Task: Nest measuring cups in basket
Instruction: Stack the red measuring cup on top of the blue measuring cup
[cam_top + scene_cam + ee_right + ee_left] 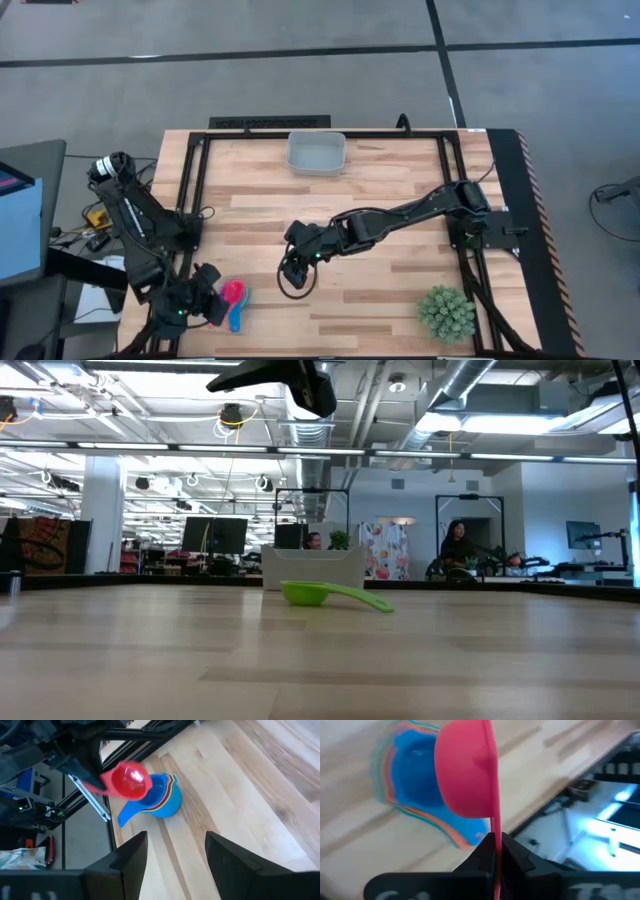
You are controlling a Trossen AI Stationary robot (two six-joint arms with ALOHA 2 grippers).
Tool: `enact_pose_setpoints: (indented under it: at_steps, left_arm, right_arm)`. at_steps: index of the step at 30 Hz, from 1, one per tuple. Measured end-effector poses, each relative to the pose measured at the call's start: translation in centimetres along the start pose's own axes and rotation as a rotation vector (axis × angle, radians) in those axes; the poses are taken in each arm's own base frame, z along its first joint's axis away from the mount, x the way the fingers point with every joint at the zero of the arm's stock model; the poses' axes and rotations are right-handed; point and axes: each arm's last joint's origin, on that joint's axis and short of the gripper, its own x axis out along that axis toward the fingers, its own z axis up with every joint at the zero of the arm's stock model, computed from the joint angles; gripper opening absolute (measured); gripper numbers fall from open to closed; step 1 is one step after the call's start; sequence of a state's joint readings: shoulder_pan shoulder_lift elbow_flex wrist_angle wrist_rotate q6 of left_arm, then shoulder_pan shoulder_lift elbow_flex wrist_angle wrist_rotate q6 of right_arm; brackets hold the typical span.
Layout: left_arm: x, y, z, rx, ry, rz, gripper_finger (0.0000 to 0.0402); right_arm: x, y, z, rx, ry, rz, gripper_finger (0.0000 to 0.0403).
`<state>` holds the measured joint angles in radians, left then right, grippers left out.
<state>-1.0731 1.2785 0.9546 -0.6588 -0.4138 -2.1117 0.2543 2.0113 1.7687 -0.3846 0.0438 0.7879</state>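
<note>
High view looking straight down, taking in whole tabletop, both arms, floor around.

Low view sitting at tabletop level, facing level across wood toward room behind; green cup lying mid-distance, basket beyond it.

Left wrist view looking forward past left tool, very close on red cup, blue stack just behind.

Right wrist view looking past right tool, farther off, sharing same red cup and stack with left wrist view.

Glossy plastic red cup, matt wooden table
</note>
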Motion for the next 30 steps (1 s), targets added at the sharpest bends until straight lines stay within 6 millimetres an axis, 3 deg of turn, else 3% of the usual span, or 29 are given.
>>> enact_pose_setpoints:
  at_steps: [23,30]
  left_arm:
    - [1.4,1.6,0.4,0.027,0.009,0.046,0.0001]
    - [1.7,1.3,0.7,-0.017,0.079,0.080,0.0031]
  right_arm:
    - [0.1,-0.2,-0.2,-0.002,0.014,-0.014,0.0215]
    - [0.2,-0.3,-0.3,-0.003,0.020,-0.020,0.0219]
